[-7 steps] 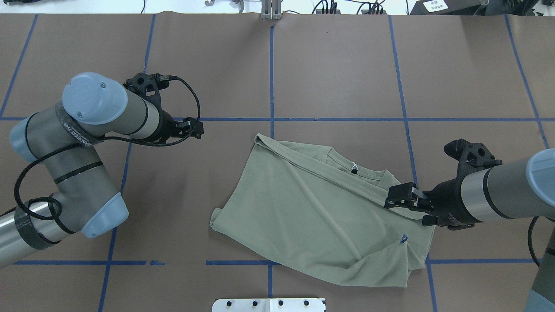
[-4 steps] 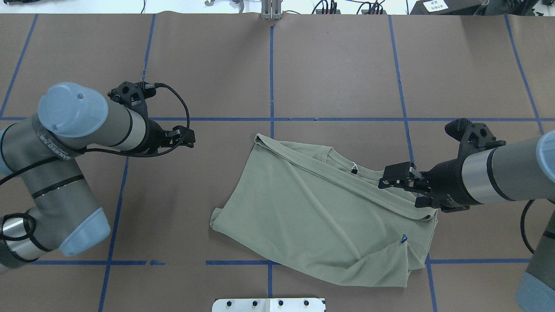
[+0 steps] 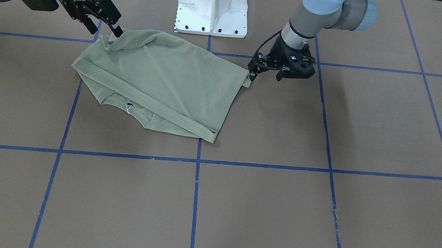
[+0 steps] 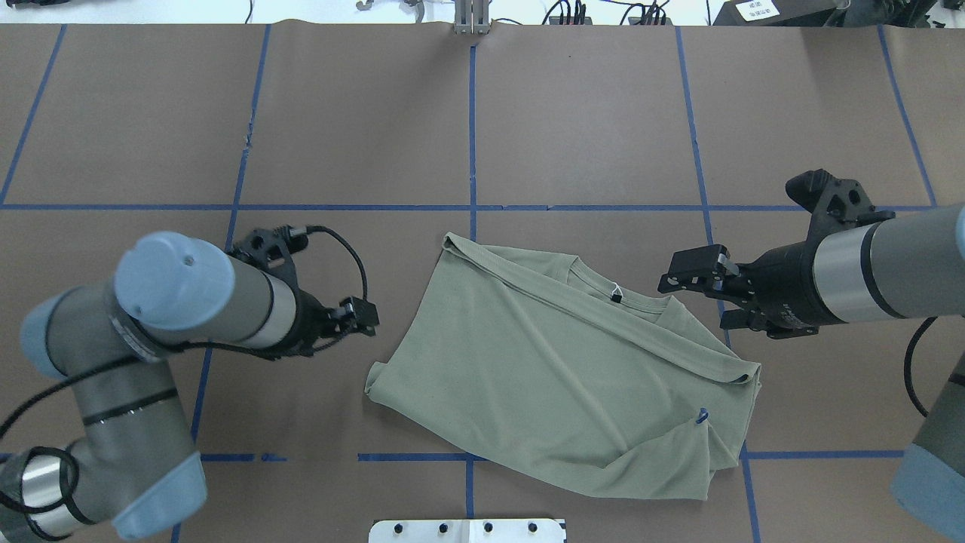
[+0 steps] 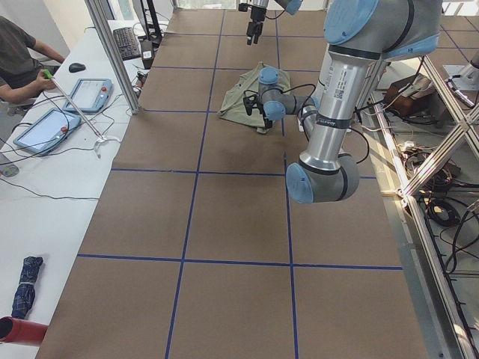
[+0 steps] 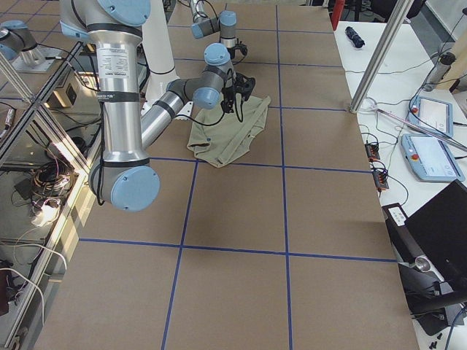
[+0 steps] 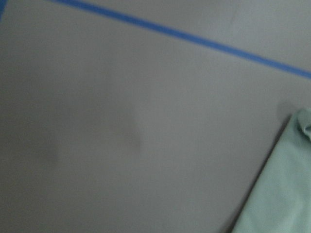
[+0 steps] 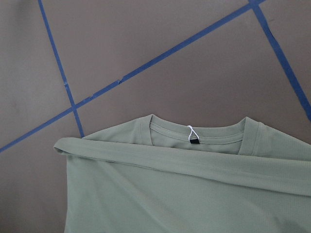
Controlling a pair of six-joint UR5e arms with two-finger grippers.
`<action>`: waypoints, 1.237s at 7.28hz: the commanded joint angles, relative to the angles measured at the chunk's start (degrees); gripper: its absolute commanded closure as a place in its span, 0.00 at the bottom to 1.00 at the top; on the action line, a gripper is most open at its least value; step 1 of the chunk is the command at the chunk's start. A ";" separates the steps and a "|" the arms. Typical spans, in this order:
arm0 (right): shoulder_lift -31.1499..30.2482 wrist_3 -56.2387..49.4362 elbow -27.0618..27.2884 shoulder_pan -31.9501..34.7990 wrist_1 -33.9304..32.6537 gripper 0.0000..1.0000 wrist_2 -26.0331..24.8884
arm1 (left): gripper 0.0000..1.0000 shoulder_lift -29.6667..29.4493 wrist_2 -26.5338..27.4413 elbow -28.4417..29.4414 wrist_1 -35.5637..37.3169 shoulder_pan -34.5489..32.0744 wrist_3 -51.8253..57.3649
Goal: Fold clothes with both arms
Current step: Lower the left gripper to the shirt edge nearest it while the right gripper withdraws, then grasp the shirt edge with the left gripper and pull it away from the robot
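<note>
Lying partly folded on the brown table (image 4: pixel 588 121), the sage-green shirt (image 4: pixel 543 369) was seen near the middle of the edge by the white pedestal (image 3: pixel 213 4), with a long band of cloth laid across it just below the collar (image 4: pixel 626 300), which was turned toward the far edge. The right gripper (image 4: pixel 672 273) was held above the table just beside the collar end, jaws parted and nothing grasped. The left gripper (image 4: pixel 371 318) was set low just beside the shirt's opposite corner, likewise parted and empty, though contact with the cloth could not be told.
</note>
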 commanded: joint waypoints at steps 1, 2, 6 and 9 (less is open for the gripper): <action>0.28 0.00 -0.12 0.82 0.00 0.00 0.00 | 0.16 -1.80 1.31 2.52 -0.39 1.19 -1.23; 0.28 0.00 -0.38 1.00 0.00 0.00 0.00 | 0.23 -1.72 1.49 2.53 -0.39 0.58 -1.06; 0.45 0.00 -0.55 1.00 0.00 0.00 -0.09 | 0.51 -1.10 2.29 3.05 -0.04 0.05 -0.97; 0.36 0.00 -0.55 1.00 -0.09 0.00 -0.09 | 0.34 -1.01 2.20 2.53 0.49 0.05 -0.97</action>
